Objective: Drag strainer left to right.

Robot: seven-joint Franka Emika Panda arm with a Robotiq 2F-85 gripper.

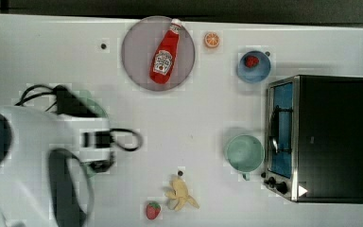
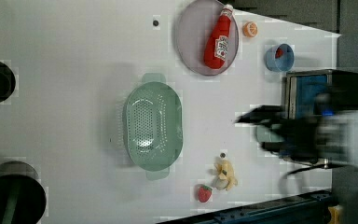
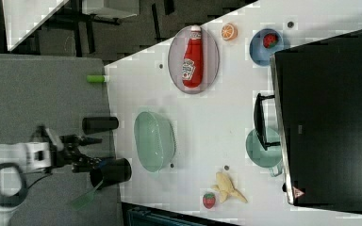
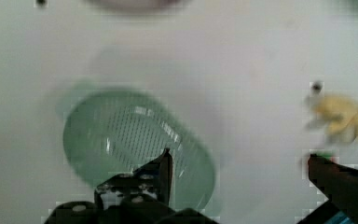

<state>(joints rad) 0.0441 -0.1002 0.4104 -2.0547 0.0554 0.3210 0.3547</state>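
Lab tabletop rig with a mock kitchen: white table (image 1: 208, 113), toaster oven (image 1: 319, 138), toy ketchup bottle (image 1: 165, 53), plastic banana (image 1: 181, 194), strawberries.

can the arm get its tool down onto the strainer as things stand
Probably yes. The tool is open above the strainer, which lies bare with nothing inside it. The banana and strawberry lie apart from it.

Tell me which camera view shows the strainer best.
The left view: the strainer lies whole, holes and both handle tabs visible. The right view shows it obliquely, the wrist view blurred behind a gripper finger, and the top view just its rim beside the arm.
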